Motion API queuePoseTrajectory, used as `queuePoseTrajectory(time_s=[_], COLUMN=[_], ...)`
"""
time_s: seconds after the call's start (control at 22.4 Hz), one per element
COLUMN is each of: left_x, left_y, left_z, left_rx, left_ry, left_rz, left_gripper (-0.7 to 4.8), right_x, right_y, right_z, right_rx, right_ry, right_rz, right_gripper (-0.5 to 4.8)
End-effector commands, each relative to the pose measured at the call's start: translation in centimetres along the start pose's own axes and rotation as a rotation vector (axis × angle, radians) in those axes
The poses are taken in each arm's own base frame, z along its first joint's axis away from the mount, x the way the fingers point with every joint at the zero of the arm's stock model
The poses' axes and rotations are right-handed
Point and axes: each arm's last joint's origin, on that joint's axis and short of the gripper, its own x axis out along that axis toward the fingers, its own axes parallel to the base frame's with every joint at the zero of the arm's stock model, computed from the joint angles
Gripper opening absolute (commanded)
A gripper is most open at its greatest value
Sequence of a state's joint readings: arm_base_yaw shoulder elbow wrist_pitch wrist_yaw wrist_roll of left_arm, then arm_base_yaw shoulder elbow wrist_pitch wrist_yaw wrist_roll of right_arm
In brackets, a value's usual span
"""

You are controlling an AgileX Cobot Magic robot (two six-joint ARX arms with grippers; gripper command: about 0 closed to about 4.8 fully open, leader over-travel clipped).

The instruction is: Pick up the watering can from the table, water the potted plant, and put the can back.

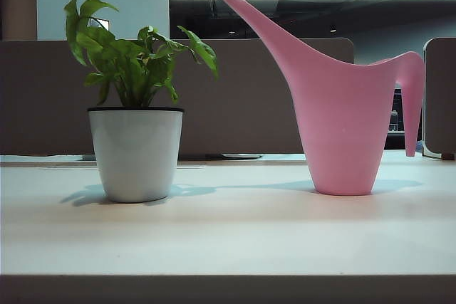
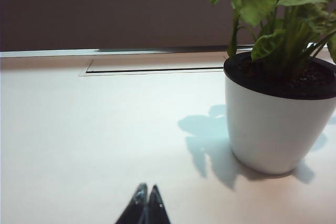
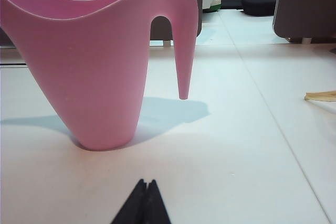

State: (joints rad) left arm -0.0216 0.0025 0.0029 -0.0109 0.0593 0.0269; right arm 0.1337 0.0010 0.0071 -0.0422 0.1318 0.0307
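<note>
The watering can [image 1: 342, 133] stands upright on the table [image 1: 228, 233], right of centre in the exterior frame, spout rising to the upper left toward the potted plant [image 1: 135, 151], handle hooking down at far right. The plant stands at left, well apart from the can; neither arm shows in that frame.

Right hand [image 3: 147, 183]: fingertips pressed together, nothing between them, low over the bare table. The can stands beyond the tips and off toward the side of the can's body — clear of contact, its handle [image 3: 181, 51] hanging free above the surface.

Left hand [image 2: 148, 188]: tips likewise closed on nothing (they meet in a point). The potted plant stands ahead and to one side of it, near but not touching, its shadow falling on the table between them.
</note>
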Motion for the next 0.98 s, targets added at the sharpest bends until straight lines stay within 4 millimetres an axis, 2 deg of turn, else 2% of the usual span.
queuePoseTrajectory(time_s=[0.04,0.4,0.58,0.67,0.76,0.8,0.85,0.89,0.98], left_x=[0.0,0.0,0.0,0.0,0.0,0.0,0.0,0.0,0.0], left_y=[0.0,0.0,0.0,0.0,0.0,0.0,0.0,0.0,0.0], left_z=[0.3,0.3,0.3,0.3,0.4,0.3,0.3,0.3,0.3], left_rx=[0.000,0.000,0.000,0.001,0.000,0.000,0.000,0.000,0.000], left_ry=[-0.023,-0.022,-0.022,-0.023,-0.024,-0.024,-0.023,-0.023,-0.023], left_rz=[0.005,0.005,0.002,-0.010,-0.010,-0.010,-0.010,-0.010,-0.011], left_gripper=[-0.05,-0.05,-0.05,-0.05,-0.05,-0.05,-0.05,-0.05,-0.05], right_x=[0.0,-0.1,-0.9,-1.4,-1.7,-1.3,-0.9,0.5,2.7], right_y=[0.0,0.0,-0.2,-0.3,-0.3,-0.2,-0.1,0.1,0.6], right_z=[0.3,0.8,3.9,5.9,8.8,10.2,10.9,12.2,13.4], right_rx=[0.031,0.040,0.142,0.146,0.080,0.007,-0.022,-0.073,-0.109], right_ry=[-0.034,-0.068,-0.154,-0.192,-0.206,-0.180,-0.158,-0.087,-0.010], right_rz=[-0.003,-0.004,-0.045,-0.076,-0.095,-0.102,-0.105,-0.107,-0.069], right_gripper=[-0.01,-0.02,-0.02,-0.03,-0.03,-0.03,-0.03,-0.02,-0.02])
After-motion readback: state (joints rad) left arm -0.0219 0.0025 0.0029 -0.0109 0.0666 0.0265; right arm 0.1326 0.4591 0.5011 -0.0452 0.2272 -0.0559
